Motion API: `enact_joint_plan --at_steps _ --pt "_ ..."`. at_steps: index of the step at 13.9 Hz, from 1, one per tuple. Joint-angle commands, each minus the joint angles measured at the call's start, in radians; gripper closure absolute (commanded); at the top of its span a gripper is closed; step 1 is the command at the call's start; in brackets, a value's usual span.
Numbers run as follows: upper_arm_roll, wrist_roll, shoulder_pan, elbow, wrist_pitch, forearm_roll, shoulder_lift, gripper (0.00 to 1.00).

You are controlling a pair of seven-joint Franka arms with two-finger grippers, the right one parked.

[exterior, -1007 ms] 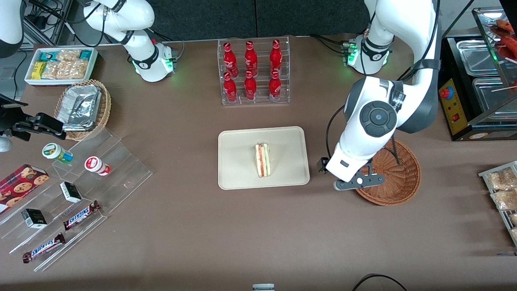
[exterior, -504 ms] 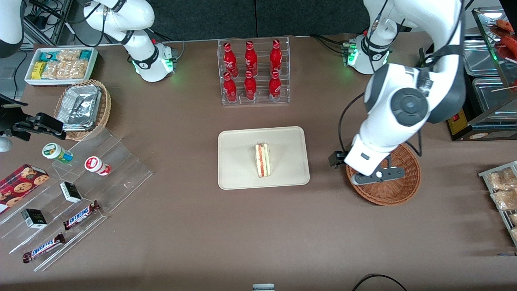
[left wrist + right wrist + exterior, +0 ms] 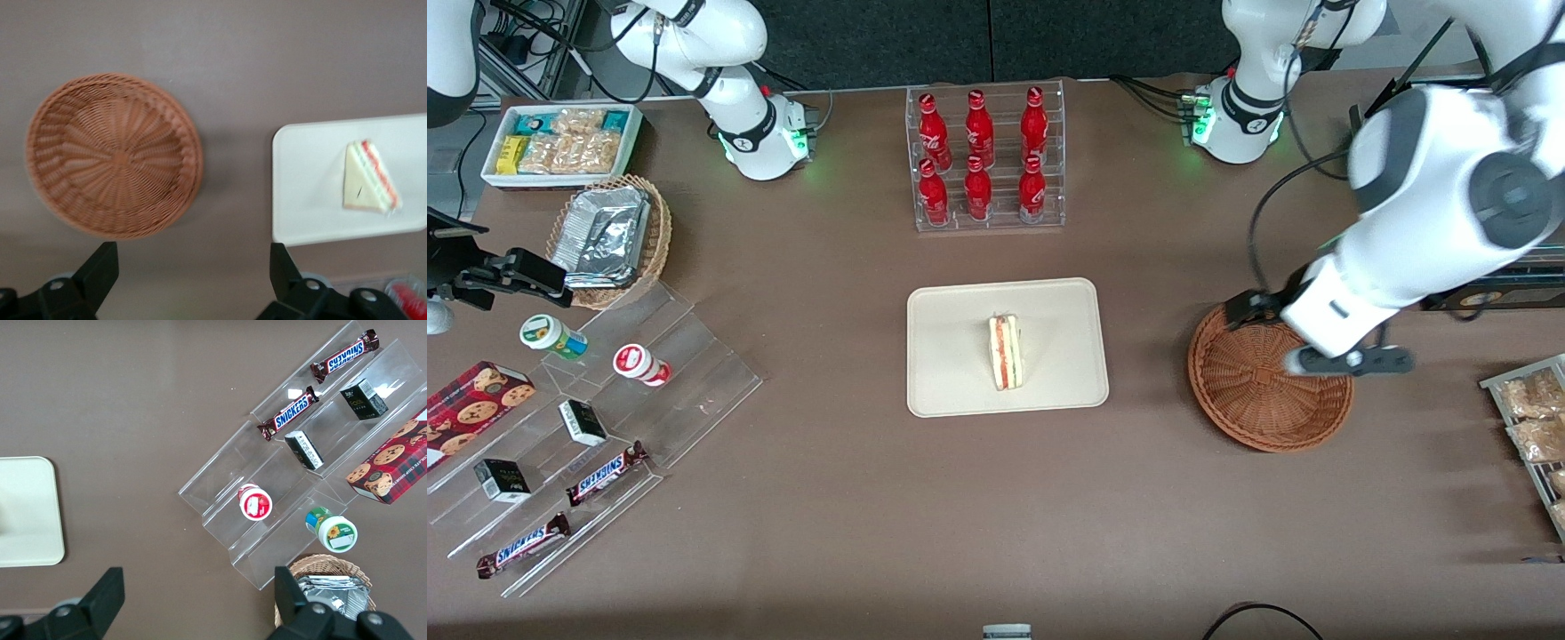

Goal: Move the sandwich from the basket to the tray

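sandwich [image 3: 1006,352] lying on tray [image 3: 951,373], basket [image 3: 1258,400] alone on worktop [image 3: 871,516], gripper [image 3: 193,283] raised above basket's edge toward working arm's end, fingers [image 3: 100,267] spread, holding nothing

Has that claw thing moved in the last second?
Yes. The gripper, empty and open, has swung from the basket's tray-side rim to its back rim.

Sandwich [image 3: 1006,352] lies on the cream tray [image 3: 951,356], near its middle. Reddish-brown wicker basket [image 3: 1258,400] sits toward the working arm's end. Left gripper [image 3: 1352,361] hangs above the basket's rim, holding nothing.
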Motion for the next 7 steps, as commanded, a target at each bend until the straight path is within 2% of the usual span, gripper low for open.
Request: enact_joint_plan --at_steps 1,3,5,7 --pt "-0.079 0.075 0.107 -0.054 -0.043 0.019 -0.079 0.0" --pt "-0.083 0.079 0.121 -0.08 -0.066 0.041 -0.128 0.0" --pt "-0.084 0.079 0.122 -0.084 -0.135 0.12 -0.164 0.0" --pt "-0.083 0.079 0.123 -0.084 -0.147 0.138 -0.193 0.0"
